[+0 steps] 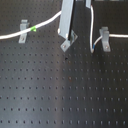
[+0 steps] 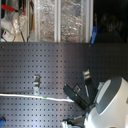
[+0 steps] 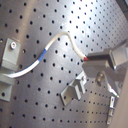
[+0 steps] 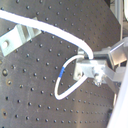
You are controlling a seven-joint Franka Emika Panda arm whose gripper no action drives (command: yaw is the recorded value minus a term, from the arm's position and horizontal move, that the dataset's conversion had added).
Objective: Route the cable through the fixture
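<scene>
The white cable [image 1: 47, 22] runs from the first exterior view's left through an upright bracket [image 1: 22, 31], past its green band [image 1: 34, 29], up to my gripper [image 1: 66, 31]. Beyond the gripper it loops down to its blue band [image 1: 93, 47] near the right bracket [image 1: 105, 39]. The diagonal fixture [image 1: 68, 42] sits just under the fingertips. In the first wrist view the cable [image 3: 60, 36] meets one finger [image 3: 107, 56], with the fixture [image 3: 75, 89] below. The gripper appears shut on the cable, as the second wrist view [image 4: 89, 50] also shows.
All stands on a black perforated breadboard [image 1: 60, 90]. In the second exterior view the white arm body [image 2: 112, 102] fills the lower right, and shelves with clutter [image 2: 15, 20] stand behind the board. The cable [image 2: 25, 95] crosses the second exterior view's left.
</scene>
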